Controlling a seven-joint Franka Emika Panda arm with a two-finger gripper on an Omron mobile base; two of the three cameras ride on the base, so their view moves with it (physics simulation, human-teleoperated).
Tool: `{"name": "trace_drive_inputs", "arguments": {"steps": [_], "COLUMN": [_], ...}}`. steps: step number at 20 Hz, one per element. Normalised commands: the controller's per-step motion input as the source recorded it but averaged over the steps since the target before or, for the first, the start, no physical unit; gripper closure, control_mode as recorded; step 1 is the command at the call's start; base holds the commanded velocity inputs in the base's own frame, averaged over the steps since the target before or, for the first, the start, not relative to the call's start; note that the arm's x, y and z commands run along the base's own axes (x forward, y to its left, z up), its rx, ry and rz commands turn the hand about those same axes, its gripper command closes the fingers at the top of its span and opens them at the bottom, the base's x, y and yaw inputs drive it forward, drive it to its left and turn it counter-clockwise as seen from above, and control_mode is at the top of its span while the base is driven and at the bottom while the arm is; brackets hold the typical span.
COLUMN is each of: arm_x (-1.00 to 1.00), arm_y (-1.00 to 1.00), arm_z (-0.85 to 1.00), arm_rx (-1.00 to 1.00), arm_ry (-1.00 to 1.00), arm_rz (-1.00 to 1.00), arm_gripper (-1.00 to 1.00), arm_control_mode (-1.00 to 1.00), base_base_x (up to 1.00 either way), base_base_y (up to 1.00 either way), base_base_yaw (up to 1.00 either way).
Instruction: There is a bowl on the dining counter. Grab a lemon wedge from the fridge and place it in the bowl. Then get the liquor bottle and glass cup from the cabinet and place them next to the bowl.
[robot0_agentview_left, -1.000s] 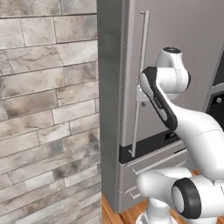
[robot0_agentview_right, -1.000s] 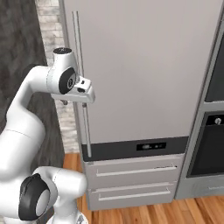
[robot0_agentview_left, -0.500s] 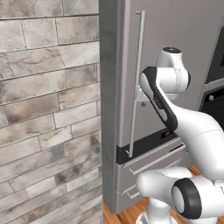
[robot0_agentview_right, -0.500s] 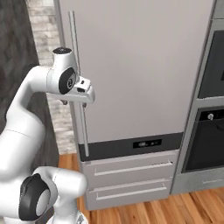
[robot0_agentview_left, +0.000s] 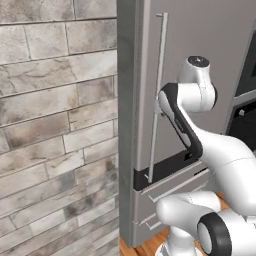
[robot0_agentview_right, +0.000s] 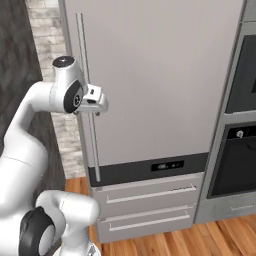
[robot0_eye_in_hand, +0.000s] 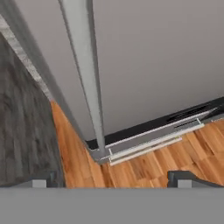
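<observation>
A tall grey fridge (robot0_agentview_right: 160, 85) is faced by the robot, its door closed in every view. A long vertical handle (robot0_agentview_right: 87, 95) is fixed near the door's left edge as seen from the right base view; the same bar (robot0_agentview_left: 156, 95) is seen from the left base view, running from near the top of the door down to the dark band above the drawers.

The gripper (robot0_agentview_right: 96, 108) is held at about mid-height of the handle, in front of it and just beside the bar. In the hand view the handle (robot0_eye_in_hand: 85, 74) is seen running down between the two finger tips (robot0_eye_in_hand: 40, 180), which are set far apart at the lower corners, so the jaws are spread wide and nothing is gripped. Whether a finger is touching the bar cannot be told for certain from the base views; it appears to be slightly short of it.

Below the door a dark strip with a small display (robot0_agentview_right: 167, 165) is seen, and under it two grey drawers (robot0_agentview_right: 150, 195) with horizontal bar handles. To the fridge's right a built-in black oven (robot0_agentview_right: 235, 165) is set in a grey column. To the fridge's left a stone-brick wall (robot0_agentview_left: 55, 125) is seen. The floor is of wood planks (robot0_eye_in_hand: 144, 168).
</observation>
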Motion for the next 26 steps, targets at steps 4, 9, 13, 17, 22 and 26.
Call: {"name": "trace_drive_inputs", "arguments": {"steps": [4,9,13,17,22,26], "arm_x": [0.00,0.17,0.39,0.25,0.29,0.34], "arm_y": [0.00,-0.04,-0.04,0.00,0.02,0.12], "arm_z": [0.00,0.01,0.00,0.00,0.00,0.00], "arm_rx": [-0.02,0.04,0.09,0.00,0.00,0.00], "arm_ry": [-0.55,-0.16,0.00,0.03,0.00,0.02], "arm_rz": [0.25,0.20,0.12,0.01,0.00,0.00], "arm_gripper": [-1.00,-1.00,-1.00,-1.00,-1.00,-1.00], "arm_control_mode": [-1.00,-1.00,-1.00,-1.00,-1.00,-1.00], "base_base_x": [0.00,0.00,0.00,0.00,0.00,0.00], "base_base_y": [0.00,0.00,0.00,0.00,0.00,0.00], "base_base_yaw": [0.00,0.00,0.00,0.00,0.00,0.00]}}
